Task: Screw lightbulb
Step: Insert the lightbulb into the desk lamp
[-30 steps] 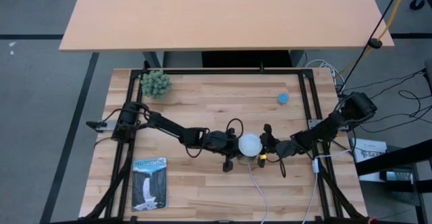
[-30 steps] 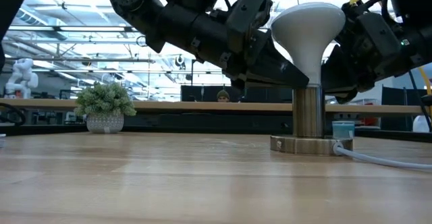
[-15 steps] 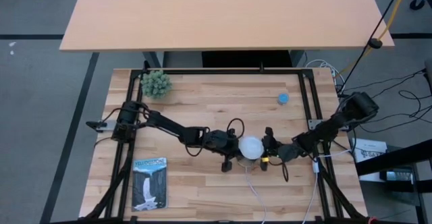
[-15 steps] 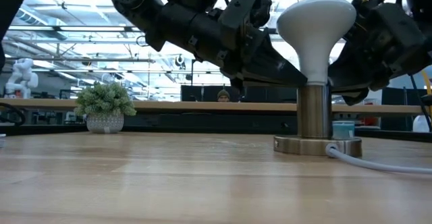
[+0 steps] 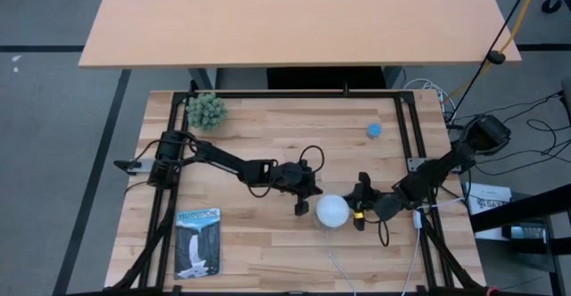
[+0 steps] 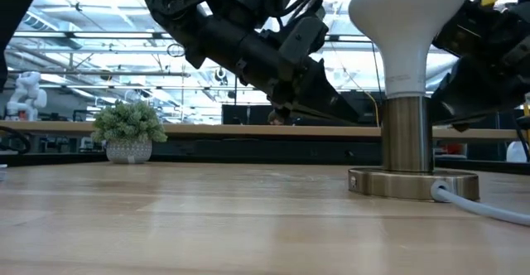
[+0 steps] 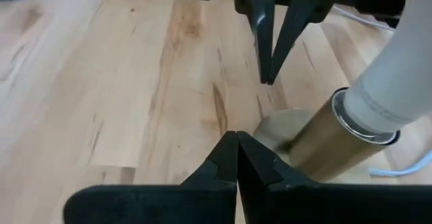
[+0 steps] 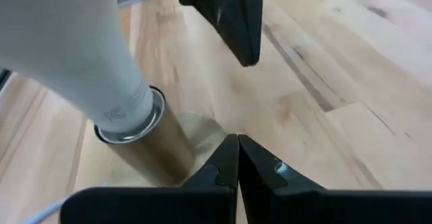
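Bare wood (image 5: 268,242) between poster (image 5: 197,241) and lightbulb (image 5: 333,210)

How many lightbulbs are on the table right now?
1. The lightbulb stands upright in the brass socket near the table's front middle, between the left gripper and the right gripper, both shut and off it. No others show.

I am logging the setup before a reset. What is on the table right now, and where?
lightbulb: one, white, seated upright in the lamp socket, front middle of the table.
lamp socket: one, brass-coloured post on a round base, under the bulb.
cord: one, white, running from the socket base.
plant: one, green, back left.
blue object: one, small, back right.
book: one, waterfall cover, front left.
left tool: shut, beside the bulb, apart from it.
right tool: shut, on the bulb's other side.
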